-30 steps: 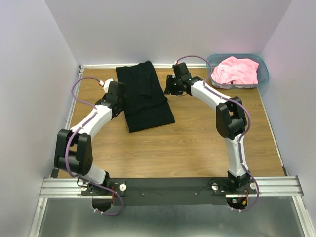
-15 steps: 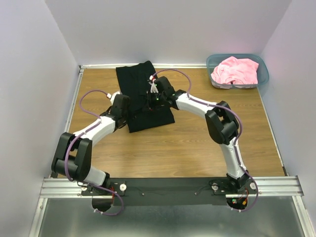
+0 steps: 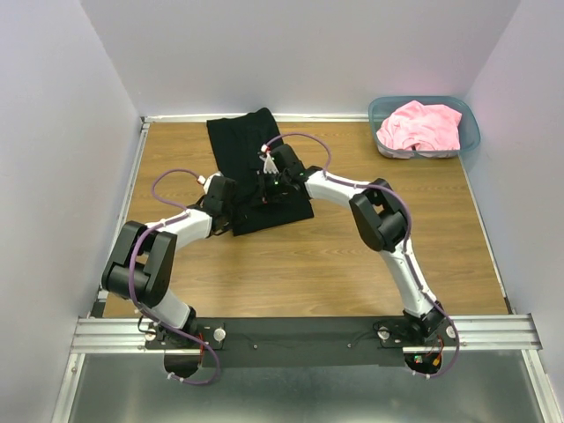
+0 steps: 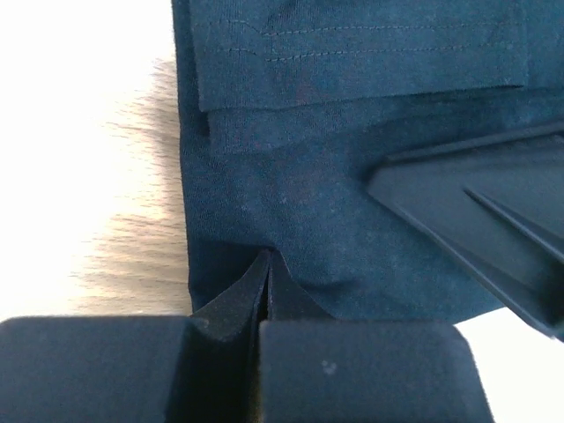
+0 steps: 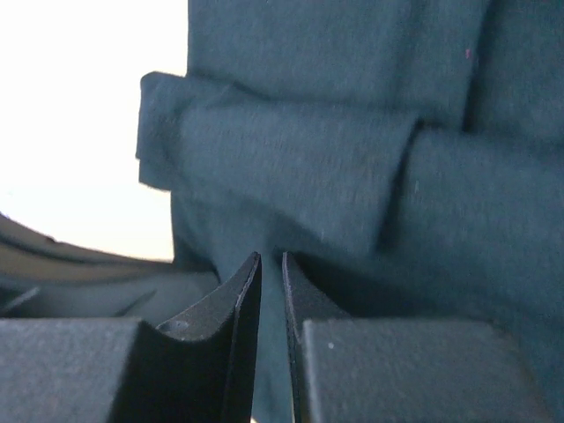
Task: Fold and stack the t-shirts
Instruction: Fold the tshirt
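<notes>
Down on the wooden worktop (image 3: pixel 352 264), the black t-shirt (image 3: pixel 242 145) lies folded into a long strip toward the far left. The left fingers (image 4: pixel 231 310) are pressed together at its near left edge, pinching up a small pucker of cloth. The right fingers (image 5: pixel 236 304) sit over the same shirt just beside them, drawn almost together with a thin slit between; whether cloth is caught there cannot be told. Well apart, in the far right corner, the pink t-shirt (image 3: pixel 423 125) lies crumpled in a teal bin (image 3: pixel 470 134).
</notes>
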Tool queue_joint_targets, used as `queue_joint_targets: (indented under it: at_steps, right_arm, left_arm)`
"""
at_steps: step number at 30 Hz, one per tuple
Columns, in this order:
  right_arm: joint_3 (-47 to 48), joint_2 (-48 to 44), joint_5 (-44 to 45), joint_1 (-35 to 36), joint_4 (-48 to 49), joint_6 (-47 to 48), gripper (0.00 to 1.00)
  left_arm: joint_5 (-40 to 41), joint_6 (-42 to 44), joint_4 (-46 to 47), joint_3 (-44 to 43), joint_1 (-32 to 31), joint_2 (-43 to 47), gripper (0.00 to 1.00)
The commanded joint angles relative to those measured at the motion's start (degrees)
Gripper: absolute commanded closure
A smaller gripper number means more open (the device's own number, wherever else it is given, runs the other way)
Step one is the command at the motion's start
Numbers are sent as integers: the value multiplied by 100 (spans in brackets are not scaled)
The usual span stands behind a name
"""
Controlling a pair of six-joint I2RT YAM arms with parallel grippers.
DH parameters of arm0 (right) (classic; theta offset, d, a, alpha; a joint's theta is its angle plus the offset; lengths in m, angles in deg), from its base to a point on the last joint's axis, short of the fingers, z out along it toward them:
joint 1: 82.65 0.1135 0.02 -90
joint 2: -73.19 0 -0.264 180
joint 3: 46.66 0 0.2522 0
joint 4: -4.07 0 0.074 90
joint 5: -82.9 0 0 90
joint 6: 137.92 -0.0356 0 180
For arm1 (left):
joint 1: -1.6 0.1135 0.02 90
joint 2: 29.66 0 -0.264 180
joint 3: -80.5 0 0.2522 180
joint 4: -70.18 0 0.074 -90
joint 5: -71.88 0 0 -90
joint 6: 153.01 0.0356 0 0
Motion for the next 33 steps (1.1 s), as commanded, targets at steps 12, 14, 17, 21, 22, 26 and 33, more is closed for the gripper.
queue_joint_targets:
  at_steps: [12, 14, 17, 21, 22, 26, 33]
  right_arm:
    - [2061, 1122, 956, -612, 128, 66, 72]
    - [2764, 1464, 991, -726, 119, 67, 69]
    - [3414, 1694, 992, -955, 119, 23, 64]
    - [2796, 1099, 710, -1114, 119, 162, 63]
    - [2497, 896, 702, -1105, 128, 233, 62]
    - [898, -158, 833, -1114, 128, 418, 61]
    - [-1143, -1346, 974, -1105, 119, 480, 63]
  left_arm:
    - [-164, 337, -217, -2, -57, -262, 98]
    - [-173, 363, -234, 7, -49, -271, 98]
    - [-217, 399, -260, -11, -57, -271, 98]
    - [-147, 434, -374, -221, -57, -218, 97]
    - [-120, 434, -444, -274, -49, -192, 97]
    - [-6, 443, -542, -573, -40, 63, 95]
    - [169, 504, -744, -1012, -258, 186, 92]
